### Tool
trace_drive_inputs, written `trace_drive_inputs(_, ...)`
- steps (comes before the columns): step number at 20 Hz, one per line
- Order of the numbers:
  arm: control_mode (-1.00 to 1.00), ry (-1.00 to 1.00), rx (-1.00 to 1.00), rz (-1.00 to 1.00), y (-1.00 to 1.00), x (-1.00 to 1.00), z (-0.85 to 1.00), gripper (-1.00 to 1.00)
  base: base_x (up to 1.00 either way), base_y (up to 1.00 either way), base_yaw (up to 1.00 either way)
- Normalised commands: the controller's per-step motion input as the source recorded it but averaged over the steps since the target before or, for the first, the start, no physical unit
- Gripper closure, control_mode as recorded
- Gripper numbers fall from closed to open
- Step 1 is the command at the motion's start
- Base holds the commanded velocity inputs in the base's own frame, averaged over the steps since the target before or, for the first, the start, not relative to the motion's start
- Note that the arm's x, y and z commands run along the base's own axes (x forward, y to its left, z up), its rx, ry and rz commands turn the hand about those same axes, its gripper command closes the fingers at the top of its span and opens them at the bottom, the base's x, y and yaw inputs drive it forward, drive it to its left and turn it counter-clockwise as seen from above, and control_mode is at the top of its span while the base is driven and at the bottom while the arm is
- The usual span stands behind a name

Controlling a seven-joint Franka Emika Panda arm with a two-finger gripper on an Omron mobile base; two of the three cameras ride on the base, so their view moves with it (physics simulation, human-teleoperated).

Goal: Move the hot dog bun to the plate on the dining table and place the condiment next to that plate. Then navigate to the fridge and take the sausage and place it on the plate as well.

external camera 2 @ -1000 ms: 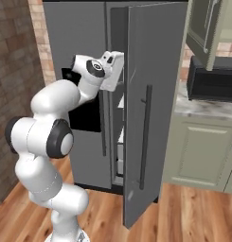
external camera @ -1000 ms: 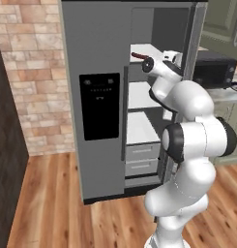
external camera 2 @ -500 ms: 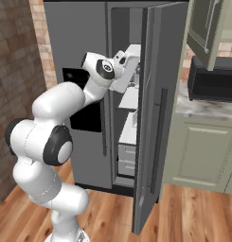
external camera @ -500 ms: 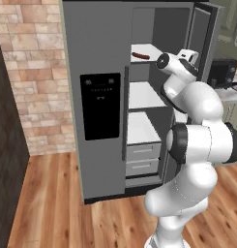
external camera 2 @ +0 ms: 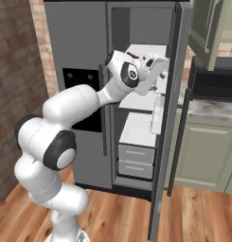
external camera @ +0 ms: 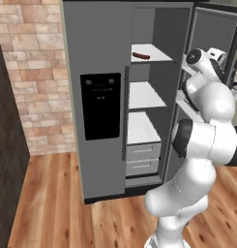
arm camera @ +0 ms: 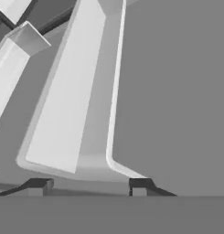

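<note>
Left base view, going L to R: the fridge (external camera: 103,101) stands with its left door shut, black dispenser panel (external camera: 101,106) on it, and its right door (external camera: 214,58) swung open; one sausage (external camera: 140,56) lies on the top shelf (external camera: 151,54), long axis roughly left-right across the shelf, toward the shelf's left side. The gripper (external camera: 217,54) is up at about shelf height but well to the right of the sausage, over by the open door — so the sausage lies to the gripper's left and further into the fridge. In the hand view both fingertips (arm camera: 140,186) stand apart w/ nothing between them — released, holding nothing; they look onto pale door-side shelving, not the sausage. My read: next move means swinging the hand left into the compartment & turning the jaws across the sausage's short width. Count: 1 sausage, 1 fridge, 3 white shelves, 2 drawers (external camera: 143,159) below.
</note>
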Motion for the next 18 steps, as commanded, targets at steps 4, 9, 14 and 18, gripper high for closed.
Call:
trace_drive_inputs(4,-1.0,0.01,0.05,0.0,-0.69,0.03,-0.07,-1.0,0.0,0.0,0.0)
trace_drive_inputs(9,-1.0,0.0,0.01,0.0,-0.2,-0.02,0.0,-1.0,0.0,0.0,0.0)
trace_drive_inputs(14,-1.0,-0.01,0.0,0.0,0.82,-0.4,0.0,-1.0,0.0,0.0,0.0)
trace_drive_inputs(18,-1.0,0.0,0.0,0.0,1.0,-0.18,-0.01,-1.0,0.0,0.0,0.0)
